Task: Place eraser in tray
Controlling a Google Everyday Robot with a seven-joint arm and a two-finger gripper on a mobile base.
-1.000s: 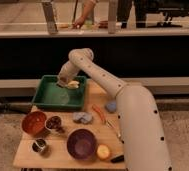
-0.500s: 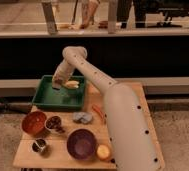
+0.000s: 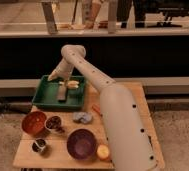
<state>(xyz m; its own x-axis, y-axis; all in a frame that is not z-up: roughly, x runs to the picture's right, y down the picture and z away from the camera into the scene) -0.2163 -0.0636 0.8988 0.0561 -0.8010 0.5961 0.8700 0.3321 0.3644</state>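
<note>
The dark-green tray (image 3: pixel 44 102) sits at the back left of the wooden table. A dark oblong object, which looks like the eraser (image 3: pixel 62 93), lies flat inside the tray near its middle. A yellowish item (image 3: pixel 73 84) lies toward the back of the tray, just right of centre. My gripper (image 3: pixel 56 76) hangs over the tray's far edge, just above and behind the oblong object and apart from it. The arm's elbow (image 3: pixel 73 52) rises above it, and the big white arm (image 3: pixel 123 130) fills the right of the view.
On the table in front of the tray are an orange bowl (image 3: pixel 34 123), a small bowl of dark items (image 3: pixel 53 123), a purple bowl (image 3: pixel 81 144), a small cup (image 3: pixel 39 145), a blue-grey lump (image 3: pixel 82 117), an orange stick (image 3: pixel 95 108) and a round fruit (image 3: pixel 103 151). A dark counter stands behind.
The gripper has moved slightly left over the tray's far edge. A dark oblong object now shows lying in the tray below it.
</note>
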